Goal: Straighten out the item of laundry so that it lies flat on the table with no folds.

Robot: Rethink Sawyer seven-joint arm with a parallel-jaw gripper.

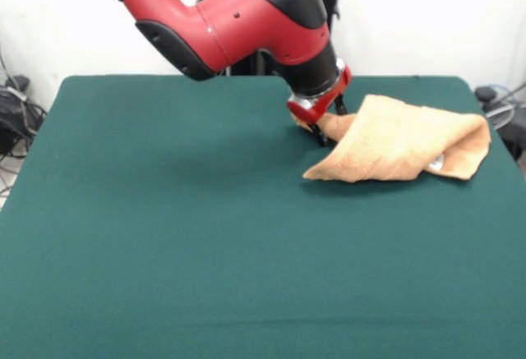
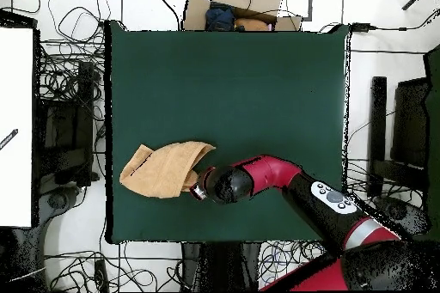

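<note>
Near half of the table (image 1: 164, 277) is bare green cloth in the front view. Beyond it, right of centre, the towel (image 1: 403, 149) lies crumpled and folded over itself, its right end doubled back, a small white label showing at the lower right fold. It sits just inside the table's right edge. Overhead view: towel (image 2: 163, 169) near one side edge of the table (image 2: 258, 75), folded into a rough wedge. The pincer (image 1: 327, 125) is down at the towel's left corner, dark fingers closed on the cloth, which rises slightly towards them. Overhead, pincer (image 2: 199, 188) meets the towel's edge. Behind, the red and black arm (image 1: 238, 22) slants down from the upper left.
</note>
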